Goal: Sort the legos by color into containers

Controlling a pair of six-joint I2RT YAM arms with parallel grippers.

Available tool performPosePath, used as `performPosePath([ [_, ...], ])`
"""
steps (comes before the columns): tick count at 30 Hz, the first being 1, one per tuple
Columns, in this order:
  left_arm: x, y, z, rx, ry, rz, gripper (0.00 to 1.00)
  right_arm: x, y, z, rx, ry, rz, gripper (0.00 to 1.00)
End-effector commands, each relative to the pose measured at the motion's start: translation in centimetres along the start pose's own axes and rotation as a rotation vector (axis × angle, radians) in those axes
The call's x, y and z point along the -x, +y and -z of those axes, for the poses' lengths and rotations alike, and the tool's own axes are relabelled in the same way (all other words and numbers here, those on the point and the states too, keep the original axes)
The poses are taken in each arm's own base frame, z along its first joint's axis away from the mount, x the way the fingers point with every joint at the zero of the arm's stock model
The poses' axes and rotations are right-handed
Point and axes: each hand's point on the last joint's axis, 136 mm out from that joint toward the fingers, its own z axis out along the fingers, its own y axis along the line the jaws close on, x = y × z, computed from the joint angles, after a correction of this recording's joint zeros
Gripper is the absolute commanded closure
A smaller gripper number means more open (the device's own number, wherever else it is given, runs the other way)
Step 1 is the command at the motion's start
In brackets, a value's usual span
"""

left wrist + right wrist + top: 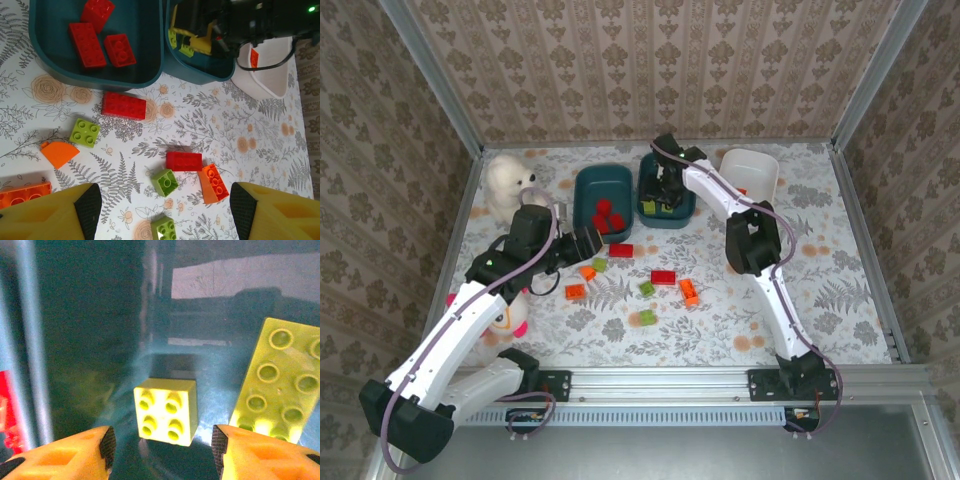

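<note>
Right tool (162, 445) parted, green brick (165, 410) loose on teal tub (75, 340) floor just under its tips, left tool (165, 210) spread empty over bench (260, 130): could drag brick out or clip tub wall on lifting.

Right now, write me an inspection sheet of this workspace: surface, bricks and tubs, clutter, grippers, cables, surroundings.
Surface: floral table cover, eight loose bricks on it.
Job's things: left teal tub holds red bricks; middle teal tub holds green bricks; white tub holds one orange-red piece.
Clutter: white teddy bear far left; pink-and-white plush doll partly hidden by the left arm.
Grippers: left gripper open, empty, above the loose bricks; right gripper open inside the middle teal tub, over a small green brick, not gripping it.
Cables: cable loops near the arms' bases.
Surroundings: patterned walls, metal frame.
</note>
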Motion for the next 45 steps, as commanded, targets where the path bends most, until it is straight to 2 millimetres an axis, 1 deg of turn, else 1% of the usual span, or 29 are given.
performPosePath([
  [1,0.2,-0.5,0.9,-0.003,-0.003,-0.034,0.28,3.2,3.6,10.3,0.056,-0.193,0.065,0.44],
  [3,0.0,-0.6,1.2,-0.004,0.003,-0.042,0.28,3.4,4.3,14.0,0.058,-0.259,0.095,0.44],
  [5,-0.1,-0.7,1.3,-0.003,0.014,-0.048,0.28,3.0,4.7,17.4,0.061,-0.32,0.122,0.44],
  [8,-0.4,-1.2,1.2,-0.009,0.039,-0.063,0.28,1.3,5.7,22.5,0.096,-0.427,0.176,0.44],
  [9,-0.5,-1.3,1.0,-0.009,0.051,-0.069,0.28,0.3,5.7,23.8,0.105,-0.452,0.19,0.43],
  [11,-0.9,-1.9,0.7,-0.012,0.074,-0.079,0.28,-2.3,5.3,25.6,0.124,-0.472,0.203,0.43],
  [13,-1.5,-2.5,0.2,-0.021,0.098,-0.094,0.28,-5.3,4.5,26.6,0.132,-0.467,0.213,0.43],
  [15,-2.2,-3.1,-0.3,-0.024,0.12,-0.111,0.28,-8.8,3.8,27.6,0.157,-0.455,0.236,0.43],
  [16,-2.5,-3.3,-0.6,-0.024,0.128,-0.113,0.28,-10.4,3.5,27.4,0.163,-0.44,0.248,0.42],
  [17,-2.9,-3.3,-0.9,-0.021,0.141,-0.111,0.28,-12.2,3.3,28.4,0.191,-0.441,0.262,0.41],
  [20,-3.9,-3.2,-1.6,-0.011,0.167,-0.095,0.28,-17.2,1.4,28.2,0.202,-0.382,0.256,0.41],
  [22,-4.4,-2.9,-1.8,0.002,0.177,-0.092,0.28,-20.0,0.3,27.9,0.211,-0.352,0.247,0.4],
  [23,-4.7,-2.7,-1.8,0.013,0.181,-0.092,0.28,-21.2,-0.2,27.8,0.22,-0.335,0.237,0.4],
  [26,-5.1,-1.8,-1.6,0.046,0.182,-0.079,0.28,-23.8,-1.0,27.5,0.226,-0.307,0.229,0.4],
  [29,-5.2,-1.1,-1.2,0.066,0.17,-0.067,0.28,-25.0,-1.2,27.0,0.22,-0.284,0.237,0.4],
  [33,-5.7,-0.5,-1.4,0.082,0.179,-0.048,0.28,-25.6,-0.7,26.4,0.21,-0.268,0.256,0.4],
  [37,-7.0,0.1,-3.2,0.139,0.245,0.039,0.3,-26.3,-0.1,25.6,0.205,-0.251,0.276,0.4],
  [39,-7.4,-0.1,-4.6,0.188,0.284,0.072,0.33,-26.7,0.1,25.3,0.21,-0.245,0.284,0.4],
  [42,-7.3,-0.7,-5.8,0.269,0.289,0.129,0.33,-27.3,-0.3,24.8,0.201,-0.234,0.291,0.4],
  [43,-7.4,-0.7,-6.1,0.299,0.285,0.163,0.33,-27.5,-0.4,24.7,0.197,-0.23,0.293,0.4],
  [45,-7.9,-1.0,-7.0,0.34,0.275,0.313,0.33,-27.6,-0.9,24.9,0.191,-0.234,0.294,0.4],
])
